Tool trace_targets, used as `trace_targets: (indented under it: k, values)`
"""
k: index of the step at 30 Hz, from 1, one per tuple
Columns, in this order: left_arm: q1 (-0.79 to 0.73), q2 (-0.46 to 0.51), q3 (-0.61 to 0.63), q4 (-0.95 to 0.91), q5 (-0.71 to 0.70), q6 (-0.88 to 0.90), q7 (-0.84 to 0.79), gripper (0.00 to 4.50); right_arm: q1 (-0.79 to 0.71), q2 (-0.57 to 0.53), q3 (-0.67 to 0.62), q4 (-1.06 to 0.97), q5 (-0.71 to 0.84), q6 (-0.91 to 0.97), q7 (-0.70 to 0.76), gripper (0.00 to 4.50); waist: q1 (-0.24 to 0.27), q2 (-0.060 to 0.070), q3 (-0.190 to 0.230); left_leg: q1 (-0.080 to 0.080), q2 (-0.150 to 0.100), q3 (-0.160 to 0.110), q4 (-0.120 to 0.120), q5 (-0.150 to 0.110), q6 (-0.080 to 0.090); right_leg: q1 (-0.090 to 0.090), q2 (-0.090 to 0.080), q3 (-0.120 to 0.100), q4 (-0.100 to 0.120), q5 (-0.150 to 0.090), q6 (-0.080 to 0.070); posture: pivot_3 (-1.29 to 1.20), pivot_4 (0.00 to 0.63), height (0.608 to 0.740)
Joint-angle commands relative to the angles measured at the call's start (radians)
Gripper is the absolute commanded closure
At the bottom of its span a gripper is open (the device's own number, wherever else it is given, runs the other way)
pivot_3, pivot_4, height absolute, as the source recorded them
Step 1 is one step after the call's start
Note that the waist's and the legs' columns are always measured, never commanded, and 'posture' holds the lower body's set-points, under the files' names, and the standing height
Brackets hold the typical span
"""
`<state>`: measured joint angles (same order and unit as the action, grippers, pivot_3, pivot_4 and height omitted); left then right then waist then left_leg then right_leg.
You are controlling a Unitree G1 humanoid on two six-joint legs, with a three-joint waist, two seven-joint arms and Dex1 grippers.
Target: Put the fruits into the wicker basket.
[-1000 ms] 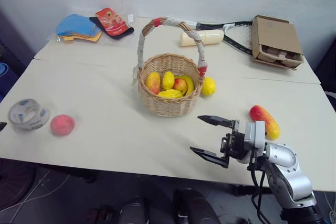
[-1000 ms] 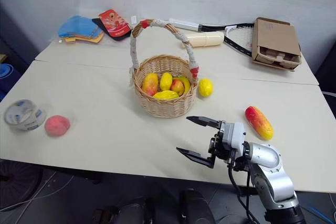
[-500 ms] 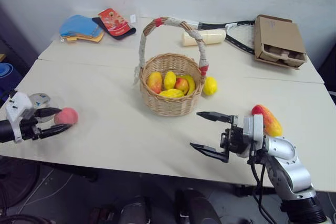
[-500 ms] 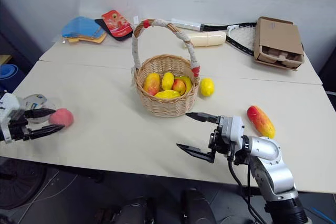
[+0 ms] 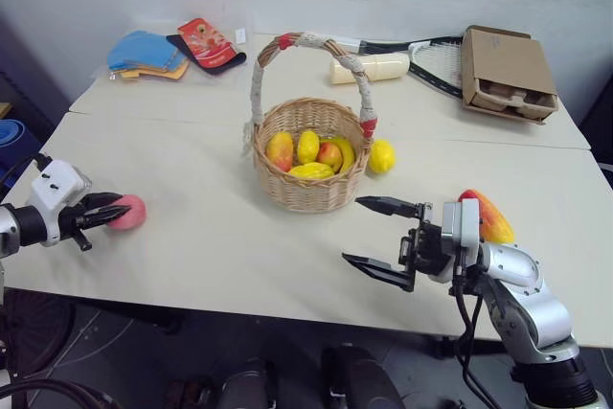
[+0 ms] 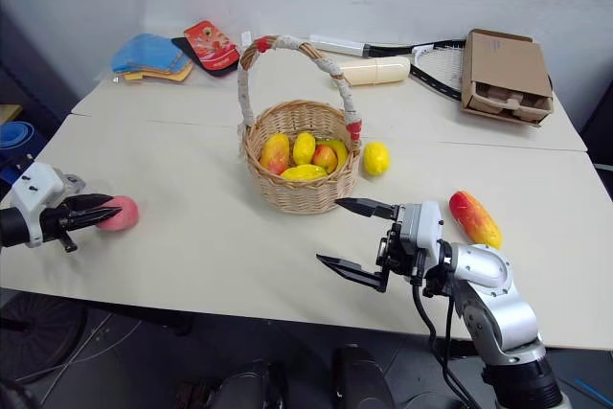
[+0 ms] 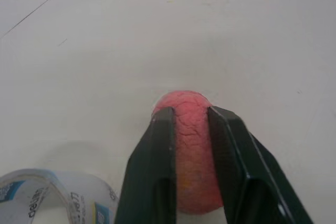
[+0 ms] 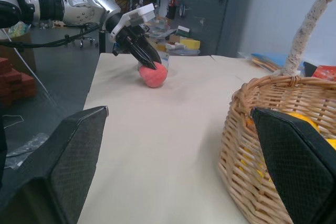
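1. While the left gripper [image 7: 190, 129] is clamping the pink, rough-skinned peach [image 5: 127, 211] at the table's [image 5: 192, 246] left edge, the right gripper [image 5: 375, 235] is hanging wide open, holding nothing.
2. Basket [image 5: 308, 168] is sitting mid-table, open tabletop lying between them.
3. Tape roll [image 7: 47, 198] is lying beside the peach.

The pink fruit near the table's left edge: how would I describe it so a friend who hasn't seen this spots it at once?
Start at the wicker basket in the middle of the table, then look far toward the robot's left. There the peach sits pinched between the left gripper's black fingers, beside a tape roll. It is the one round, plain pink fruit; the others are yellow or red-and-yellow.
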<state>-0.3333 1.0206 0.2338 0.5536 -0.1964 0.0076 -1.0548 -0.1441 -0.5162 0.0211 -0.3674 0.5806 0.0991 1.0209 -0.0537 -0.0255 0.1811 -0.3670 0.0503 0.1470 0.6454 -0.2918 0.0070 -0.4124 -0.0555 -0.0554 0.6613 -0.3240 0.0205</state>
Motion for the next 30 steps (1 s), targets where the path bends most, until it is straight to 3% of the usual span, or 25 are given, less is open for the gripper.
trace_targets:
  k: [1, 11, 14, 20, 24, 30]
  values:
    - [0.048, -0.001, -0.03, 0.016, 0.032, 0.013, -0.013, 4.13, -0.02, 0.01, -0.003, -0.019, 0.006, 0.003, -0.014, 0.0, 0.0, 0.001, 0.0, 0.0, 0.0, 0.0, 0.0, 0.0, 0.0, 0.0, 0.0, 0.0, 0.0, 0.0, 0.0, 0.0, 0.15, 0.74]
    - [0.103, 0.037, 0.135, -0.191, -0.215, 0.166, -0.188, 4.18, -0.026, 0.006, -0.002, -0.042, 0.007, 0.031, -0.044, 0.0, 0.001, -0.001, 0.001, -0.003, 0.0, 0.0, 0.0, 0.001, -0.001, -0.002, 0.0, 0.0, -0.001, 0.0, 0.0, 0.0, 0.15, 0.74]
    - [0.057, 0.045, 0.16, -0.182, -0.219, 0.177, -0.16, 3.67, -0.013, 0.006, 0.0, -0.049, 0.008, 0.034, -0.047, 0.0, 0.004, -0.002, 0.001, -0.003, 0.0, -0.001, 0.0, 0.0, -0.001, -0.001, 0.0, 0.0, -0.001, 0.0, 0.0, 0.0, 0.15, 0.74]
    - [-0.01, 0.068, 0.132, -0.067, -0.156, 0.091, -0.164, 1.83, 0.042, 0.007, -0.001, -0.044, -0.002, 0.002, -0.028, 0.0, 0.007, -0.003, 0.002, -0.003, 0.0, 0.0, 0.0, 0.0, -0.001, -0.001, 0.0, -0.001, -0.002, 0.0, 0.001, 0.0, 0.15, 0.74]
    - [-0.024, 0.026, 0.082, -0.036, -0.141, 0.063, -0.194, 0.64, 0.073, 0.006, -0.004, -0.033, -0.011, -0.021, -0.015, 0.0, 0.005, -0.003, 0.002, -0.003, 0.0, 0.0, 0.0, 0.0, 0.0, -0.001, 0.0, -0.001, -0.002, -0.001, 0.001, 0.0, 0.15, 0.74]
    - [-0.071, -0.075, 0.016, -0.068, -0.159, 0.108, -0.191, 0.64, 0.119, -0.01, -0.017, -0.025, -0.015, -0.039, 0.007, 0.0, 0.02, -0.004, 0.002, -0.004, 0.0, 0.0, 0.001, 0.0, 0.0, -0.001, 0.0, -0.001, -0.002, -0.001, 0.001, 0.0, 0.15, 0.74]
